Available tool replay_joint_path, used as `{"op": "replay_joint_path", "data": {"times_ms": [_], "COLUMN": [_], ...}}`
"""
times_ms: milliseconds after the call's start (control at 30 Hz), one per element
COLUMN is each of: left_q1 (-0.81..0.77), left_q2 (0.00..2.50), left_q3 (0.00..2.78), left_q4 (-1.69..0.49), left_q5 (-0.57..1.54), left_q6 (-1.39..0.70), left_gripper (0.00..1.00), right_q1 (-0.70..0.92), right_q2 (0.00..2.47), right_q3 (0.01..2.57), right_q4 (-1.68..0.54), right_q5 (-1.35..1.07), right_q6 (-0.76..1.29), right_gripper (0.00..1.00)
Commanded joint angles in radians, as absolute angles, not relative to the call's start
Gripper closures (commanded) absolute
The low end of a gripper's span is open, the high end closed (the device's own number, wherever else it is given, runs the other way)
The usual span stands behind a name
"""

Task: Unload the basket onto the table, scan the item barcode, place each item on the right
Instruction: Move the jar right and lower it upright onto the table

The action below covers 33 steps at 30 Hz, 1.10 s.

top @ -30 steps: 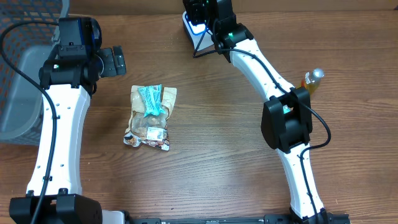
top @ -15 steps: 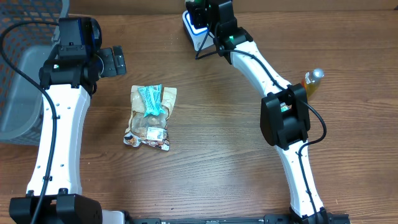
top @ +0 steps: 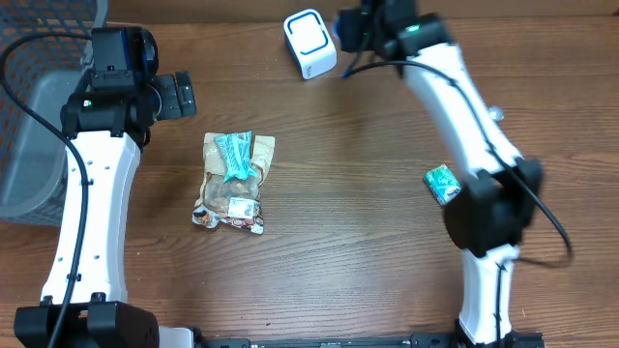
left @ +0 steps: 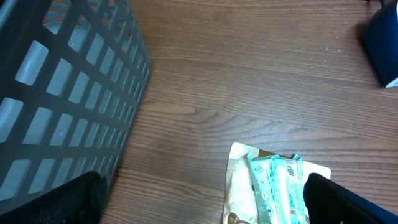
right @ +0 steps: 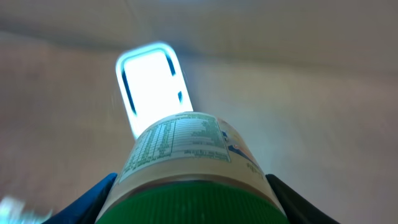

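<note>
Scan over, right fingers (right: pixel 99 200) grip a green-capped bottle (right: pixel 185 148) facing the far scanner (right: pixel 151 84); next, perhaps set it down; left fingers (left: pixel 62 202) wide.

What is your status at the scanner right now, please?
Left gripper open, beside basket. Right gripper shut on green-capped bottle, label facing lit barcode scanner. Nothing between bottle and scanner.
</note>
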<state>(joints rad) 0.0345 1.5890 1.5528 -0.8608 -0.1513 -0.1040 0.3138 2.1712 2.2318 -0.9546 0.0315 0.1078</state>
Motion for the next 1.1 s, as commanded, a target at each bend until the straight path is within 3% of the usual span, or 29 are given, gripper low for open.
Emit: {"op": "replay_joint_path", "data": {"times_ms": [0, 133, 300, 700, 1067], "left_q1": [0.031, 0.031, 0.031, 0.032, 0.032], "left_q2": [1.591, 1.591, 1.591, 1.591, 1.591], "left_q3": [1.56, 1.56, 1.56, 1.56, 1.56], "left_q4": [-0.86, -0.86, -0.86, -0.86, -0.86], "left_q5": [-0.157, -0.157, -0.157, -0.157, -0.157], "left_q6": [-0.097, -0.097, -0.097, -0.097, -0.097], "left_gripper": [0.01, 0.0, 0.01, 0.0, 0.0], "right_q1": [0.311, 0.311, 0.311, 0.252, 0.186], "right_q2": [2.083, 2.098, 2.099, 2.099, 2.099], "right_q3": [2.247, 2.224, 2.104, 1.716, 1.643], "right_q4": [-1.157, -1.419, -1.497, -1.283, -1.205], "right_q5": [0.031, 0.031, 0.032, 0.059, 0.058], "right_q6": [0.171, 0.185, 0.213, 0.213, 0.212], "right_gripper": [0.9, 0.87, 0.86, 0.8, 0.74]}}
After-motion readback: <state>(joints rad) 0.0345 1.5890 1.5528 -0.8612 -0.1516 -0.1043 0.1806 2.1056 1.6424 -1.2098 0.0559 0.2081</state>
